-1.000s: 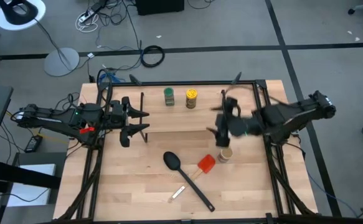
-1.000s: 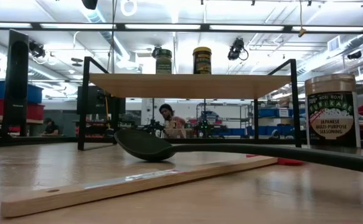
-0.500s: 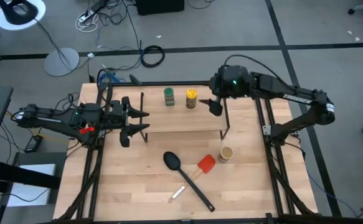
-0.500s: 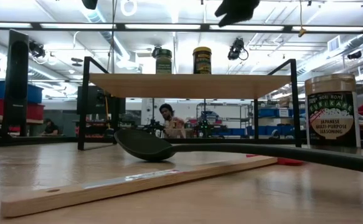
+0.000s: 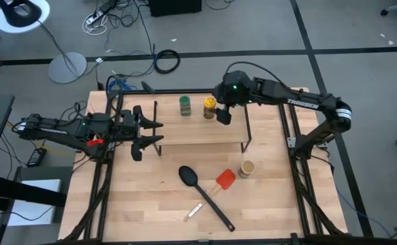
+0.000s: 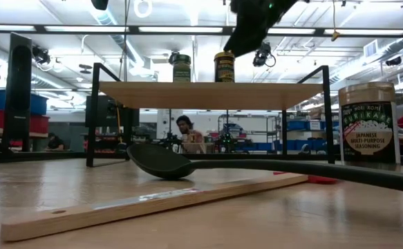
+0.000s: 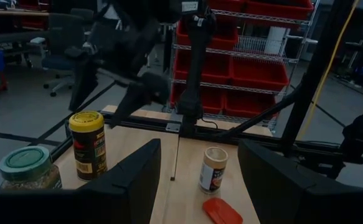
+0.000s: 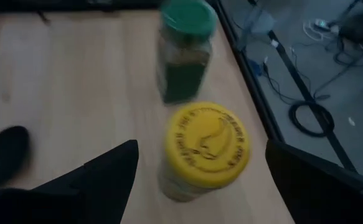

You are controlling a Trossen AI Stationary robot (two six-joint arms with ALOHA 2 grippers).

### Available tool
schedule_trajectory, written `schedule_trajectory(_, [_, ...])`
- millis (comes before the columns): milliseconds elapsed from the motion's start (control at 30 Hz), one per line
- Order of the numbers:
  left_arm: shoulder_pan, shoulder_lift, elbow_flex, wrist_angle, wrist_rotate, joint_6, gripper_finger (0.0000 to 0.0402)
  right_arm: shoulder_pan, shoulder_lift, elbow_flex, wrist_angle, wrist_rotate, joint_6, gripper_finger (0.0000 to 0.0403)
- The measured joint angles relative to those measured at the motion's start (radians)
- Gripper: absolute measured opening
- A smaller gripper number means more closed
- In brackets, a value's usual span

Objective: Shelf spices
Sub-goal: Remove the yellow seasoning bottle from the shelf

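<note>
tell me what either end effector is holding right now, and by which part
Nothing is held. The right end effector hovers open above the yellow-lidded spice jar; the left end effector is open and empty.

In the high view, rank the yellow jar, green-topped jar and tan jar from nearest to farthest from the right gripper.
1. Yellow jar, on the shelf, beside the right gripper.
2. Green-topped jar, on the shelf past the yellow jar.
3. Tan jar, down on the table by the red spatula.

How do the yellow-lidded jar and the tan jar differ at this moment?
The yellow-lidded jar stands on the shelf, beside the green-topped jar; the tan jar stands on the table, by the red spatula. The right gripper is open beside the yellow-lidded jar; no gripper is near the tan jar. Both stand upright.
</note>
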Motion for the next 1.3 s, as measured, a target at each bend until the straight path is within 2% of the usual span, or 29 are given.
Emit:
schedule_trajectory(467, [0.0, 0.0, 0.0, -0.001, 0.0, 0.006, 0.0219, -0.027, 0.073, 0.0, 0.05, -0.053, -0.006, 0.0337])
schedule_trajectory(600, [0.0, 0.0, 0.0, -0.001, 0.0, 0.006, 0.0219, -0.027, 0.074, 0.0, 0.045, -0.053, 0.003, 0.0298])
schedule_trajectory(767, [0.0, 0.0, 0.0, -0.002, -0.002, 0.004, 0.0219, -0.024, 0.066, 0.0, 0.042, -0.053, 0.015, 0.022])
schedule_trajectory(1033, [0.0, 0.0, 0.0, -0.005, -0.004, -0.014, 0.0219, 0.015, -0.012, 0.012, 0.034, -0.048, 0.025, 0.022])
schedule_trajectory(1300, [0.0, 0.0, 0.0, -0.009, -0.004, -0.017, 0.0219, 0.131, -0.116, 0.05, -0.018, -0.048, 0.214, 0.022])
